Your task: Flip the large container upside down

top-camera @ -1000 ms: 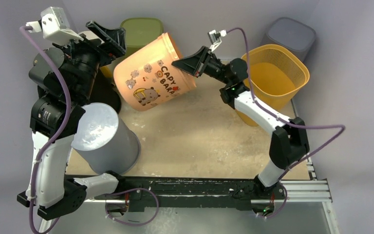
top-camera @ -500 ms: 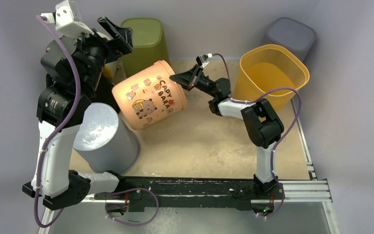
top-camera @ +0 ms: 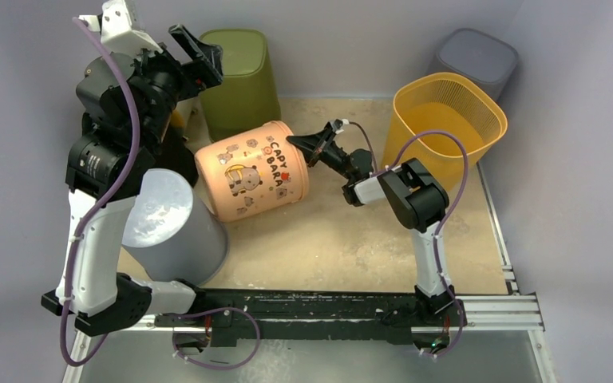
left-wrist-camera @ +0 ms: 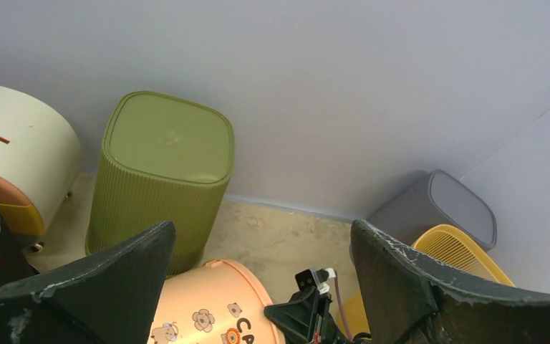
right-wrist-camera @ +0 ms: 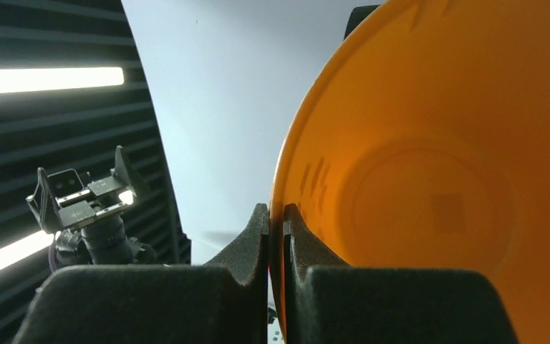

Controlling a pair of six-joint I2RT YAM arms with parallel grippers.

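The large peach container (top-camera: 251, 179) with cartoon prints lies tilted on its side at the middle of the table, mouth facing right. My right gripper (top-camera: 297, 144) is shut on its rim; in the right wrist view the pads (right-wrist-camera: 276, 215) pinch the thin orange wall (right-wrist-camera: 437, 179), and the inside of the container fills the right half of that view. My left gripper (top-camera: 199, 56) is open and empty, raised at the back left above the container. The left wrist view shows its jaws (left-wrist-camera: 261, 236) wide apart, with the container's top (left-wrist-camera: 208, 308) below them.
An upside-down green bin (top-camera: 235, 76) stands at the back left. A yellow mesh basket (top-camera: 447, 120) and a grey bin (top-camera: 476, 54) stand at the back right. An upside-down grey bin (top-camera: 172, 227) stands by the left arm. A cream container (left-wrist-camera: 14, 158) sits far left.
My right gripper has lowered the peach container toward the table and nearer, and it has tipped further onto its side. My left gripper has kept about the same height and stays open.
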